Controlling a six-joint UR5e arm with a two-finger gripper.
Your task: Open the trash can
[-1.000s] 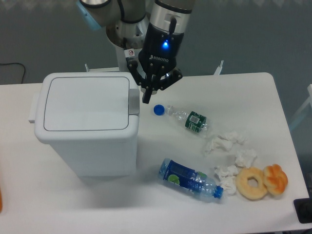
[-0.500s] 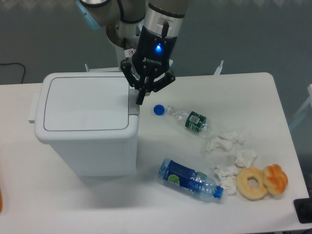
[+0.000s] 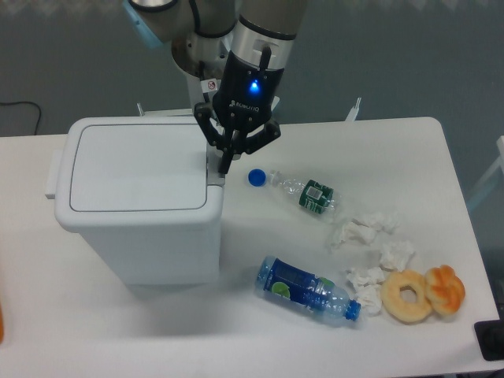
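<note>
The trash can (image 3: 138,201) is a large white boxy bin standing at the left of the table, its flat lid down. A grey push-button strip (image 3: 213,167) runs along the lid's right edge. My gripper (image 3: 224,167) hangs over that strip with its fingers shut together, and the fingertips touch or sit just above the strip. The gripper holds nothing.
A clear bottle with a green label (image 3: 303,190) and blue cap lies right of the bin. A blue-labelled bottle (image 3: 307,288) lies at the front. Crumpled tissues (image 3: 370,244), a doughnut (image 3: 406,296) and a pastry (image 3: 446,288) lie at the right. A black object (image 3: 491,340) sits at the front right corner.
My gripper has moved left and slightly down from beside the bin's right edge onto the grey button strip. The lid has stayed down.
</note>
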